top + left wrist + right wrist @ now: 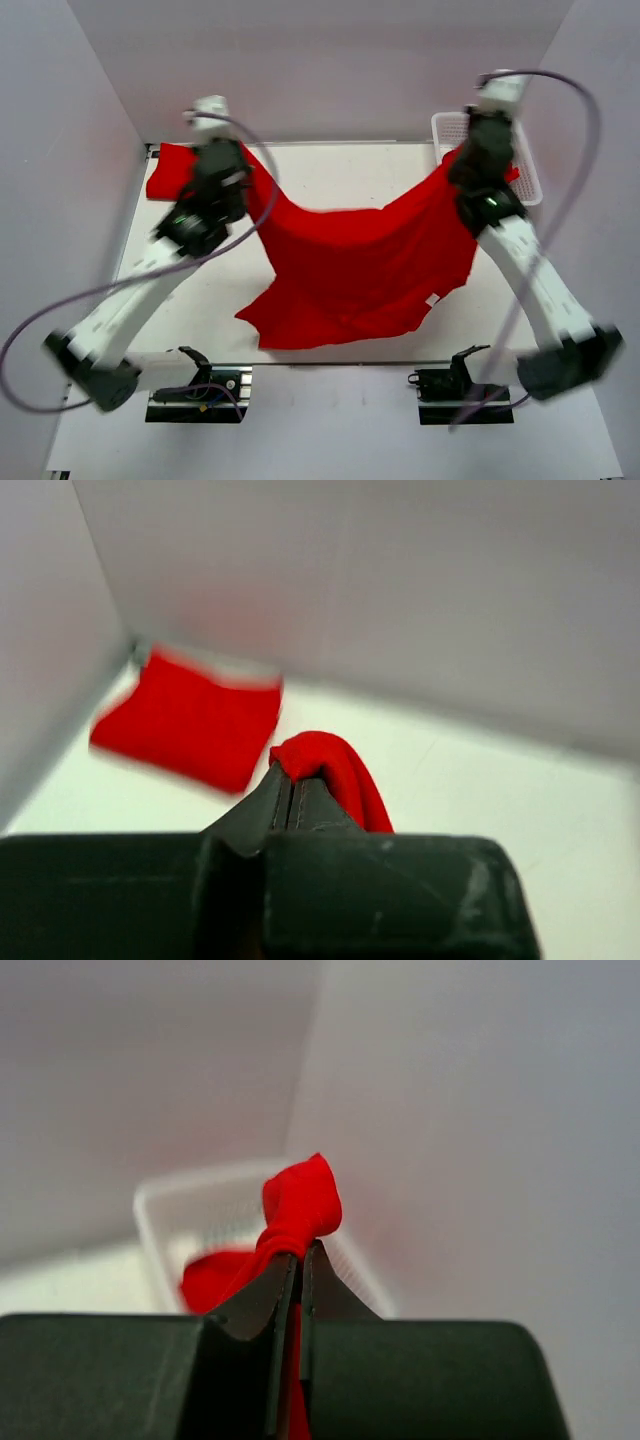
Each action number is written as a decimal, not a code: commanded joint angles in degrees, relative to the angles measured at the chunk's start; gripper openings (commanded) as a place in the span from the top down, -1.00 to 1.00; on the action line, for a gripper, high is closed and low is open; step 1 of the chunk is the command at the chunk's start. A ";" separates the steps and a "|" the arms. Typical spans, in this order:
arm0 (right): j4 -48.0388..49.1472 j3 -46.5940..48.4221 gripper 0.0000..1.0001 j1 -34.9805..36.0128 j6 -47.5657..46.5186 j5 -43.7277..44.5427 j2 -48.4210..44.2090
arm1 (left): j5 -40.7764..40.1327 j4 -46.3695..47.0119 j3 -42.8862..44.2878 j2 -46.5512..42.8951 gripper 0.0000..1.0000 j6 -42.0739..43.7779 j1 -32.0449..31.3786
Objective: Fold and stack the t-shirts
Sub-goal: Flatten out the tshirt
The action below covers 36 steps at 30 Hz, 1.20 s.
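A bright red t-shirt [360, 265] hangs spread between my two grippers, sagging in the middle, its lower edge resting on the table. My left gripper [240, 165] is shut on one top corner; the pinched fold [325, 760] bulges out past the fingertips. My right gripper [470, 160] is shut on the other top corner, and a red bunch [300, 1205] sticks out above the tips. A folded red t-shirt [168, 172] lies flat at the far left corner and also shows in the left wrist view [185, 720]. More red cloth [215, 1275] lies in the basket.
A white mesh basket [525, 170] stands at the far right corner, close behind my right gripper; it also shows in the right wrist view [160, 1210]. White walls enclose the table on the left, back and right. Two black mounts [195, 385] sit at the near edge.
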 commanded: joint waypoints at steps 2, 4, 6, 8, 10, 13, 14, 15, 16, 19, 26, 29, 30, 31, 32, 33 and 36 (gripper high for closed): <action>-7.56 -0.98 1.00 -2.70 13.15 -6.40 21.15 | 2.08 -8.38 -8.40 13.69 1.00 -14.84 4.92; -9.41 7.26 1.00 -4.02 13.60 -7.99 30.70 | 6.74 -11.35 -6.59 24.31 1.00 -19.58 10.36; -16.40 16.10 0.55 -4.63 13.77 -7.65 40.37 | 10.77 -14.69 -2.38 36.40 0.51 -22.48 15.10; -21.08 24.75 -0.05 -5.16 14.21 -8.08 49.52 | 14.21 -22.50 7.89 43.66 -0.65 -23.03 17.31; -25.84 31.70 -0.59 -5.34 14.56 -10.62 52.95 | 15.27 -26.03 15.47 49.37 -0.88 -23.47 18.72; -25.60 33.66 -0.81 -4.82 13.95 -14.22 52.19 | 18.26 -22.37 16.72 48.88 -0.98 -18.91 18.73; -25.68 33.31 -0.81 -4.64 14.04 -16.24 51.75 | 19.14 -18.96 15.58 48.01 -0.98 -17.76 18.73; -25.94 31.48 -0.81 -4.73 14.73 -18.09 49.30 | 21.93 -17.18 14.01 46.08 -0.98 -16.27 18.73; -26.12 30.85 -0.81 -4.64 15.26 -18.98 48.67 | 23.26 -15.77 13.21 45.28 -0.98 -14.26 18.73; -27.70 25.94 -0.81 -4.64 17.37 -23.98 44.10 | 27.49 -12.08 9.78 42.03 -0.98 -10.30 17.77; -37.63 15.22 -0.81 -4.81 30.10 -39.71 31.91 | 44.50 -8.82 1.88 36.85 -0.98 -0.46 15.65; -36.15 3.27 -0.81 -4.81 37.12 -46.13 24.98 | 47.88 -6.54 -1.90 35.43 -0.98 1.84 11.37; -34.75 -6.59 -0.81 -4.73 40.11 -49.88 23.02 | 49.02 -6.53 -2.44 34.56 -0.98 1.33 9.95; -29.43 -9.82 -0.81 -4.81 41.36 -51.05 21.52 | 51.03 -6.53 -2.45 34.55 -0.98 1.32 8.55; -27.63 -15.85 -0.81 -4.73 43.02 -52.46 16.81 | 51.66 -6.53 -3.32 34.55 -0.98 2.63 5.58; -25.27 -18.52 -0.81 -4.55 44.00 -57.95 15.54 | 51.67 -7.05 -4.37 34.55 -0.98 2.64 4.15; -23.05 -27.15 -0.81 -4.64 46.11 -63.25 11.40 | 51.67 -7.59 -8.15 34.02 -0.98 3.25 -0.95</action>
